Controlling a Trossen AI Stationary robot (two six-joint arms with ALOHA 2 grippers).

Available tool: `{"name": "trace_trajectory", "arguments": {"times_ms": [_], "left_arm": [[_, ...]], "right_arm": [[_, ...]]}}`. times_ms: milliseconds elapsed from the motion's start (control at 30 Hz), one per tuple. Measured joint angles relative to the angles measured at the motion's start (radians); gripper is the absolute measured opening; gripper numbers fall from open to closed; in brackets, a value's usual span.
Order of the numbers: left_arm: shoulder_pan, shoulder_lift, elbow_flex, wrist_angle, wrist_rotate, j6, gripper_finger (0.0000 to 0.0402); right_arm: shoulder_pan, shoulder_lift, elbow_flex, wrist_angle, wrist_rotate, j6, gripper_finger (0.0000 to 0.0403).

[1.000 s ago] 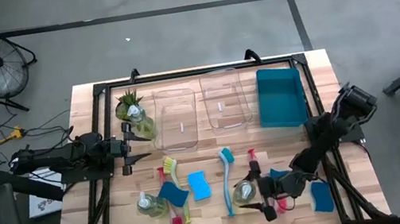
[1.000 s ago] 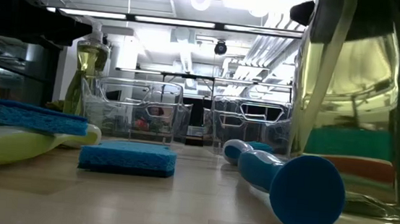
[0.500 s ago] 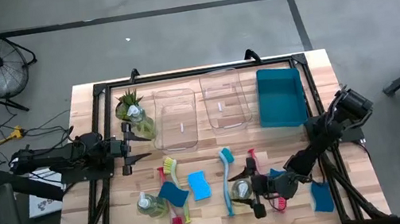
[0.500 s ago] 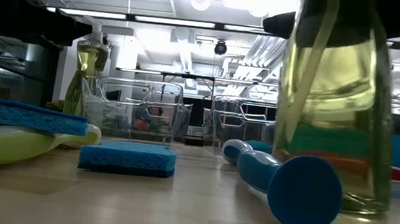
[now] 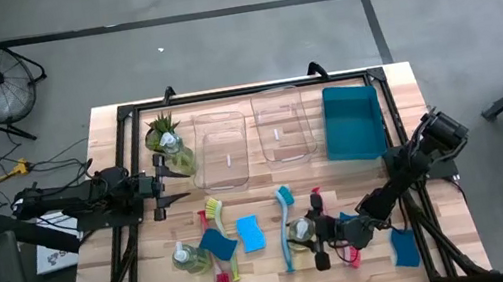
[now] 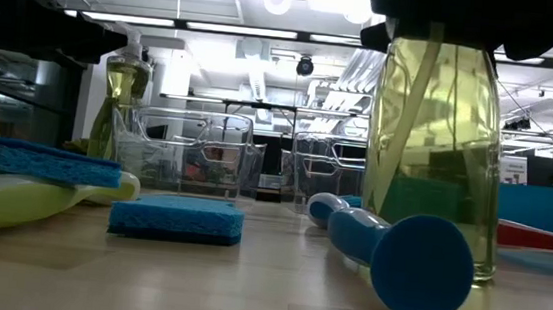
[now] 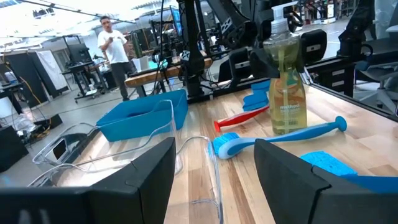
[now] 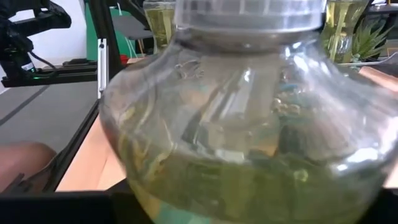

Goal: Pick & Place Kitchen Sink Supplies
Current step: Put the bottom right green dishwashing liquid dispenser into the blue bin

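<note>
Clear soap bottle (image 6: 435, 159) of yellowish-green liquid, upright on the table (image 5: 273, 274) near the front right, a thin tube visible inside and a pale collar at its neck. Pinched about the neck by the right pincer (image 5: 313, 234), fingers closed on the bottle from the right side. Just beside the bottle, a teal dish brush (image 5: 287, 224) with its round handle end toward the table's front edge; beyond the bottle, a red dish brush (image 7: 241, 117) flat on the wood. Blue sponge (image 5: 250, 232) left of the teal brush, a second blue sponge (image 5: 405, 246) close to the right front corner, near the frame rail. Further left, a cluster: another soap bottle (image 5: 187, 258), a sponge and a yellow-green brush (image 5: 214, 209) overlapping. At the back, two clear bins (image 5: 222, 149) side by side and a teal bin (image 5: 353, 122) against the right rail, open wood between bins and supplies. Third soap bottle (image 5: 176, 155) and a spiky potted plant (image 5: 162, 127) at the back left. Left pincer (image 5: 160, 188) hovering at the left edge beside that bottle, fingers spread and holding nothing. A person (image 7: 112, 46) standing in the room behind.
</note>
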Motion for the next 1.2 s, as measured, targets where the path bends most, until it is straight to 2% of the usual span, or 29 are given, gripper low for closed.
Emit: {"name": "trace_trajectory", "arguments": {"times_ms": [333, 633, 1200], "left_arm": [[0.0, 0.0, 0.0, 0.0, 0.0, 0.0, 0.0213], [0.0, 0.0, 0.0, 0.0, 0.0, 0.0, 0.0213], [0.0, 0.0, 0.0, 0.0, 0.0, 0.0, 0.0213]], "right_arm": [[0.001, -0.004, -0.002, -0.008, 0.08, -0.004, 0.017], [0.001, -0.097, -0.003, -0.041, 0.104, -0.076, 0.017], [-0.107, -0.463, -0.001, -0.495, 0.262, -0.016, 0.017]]}}
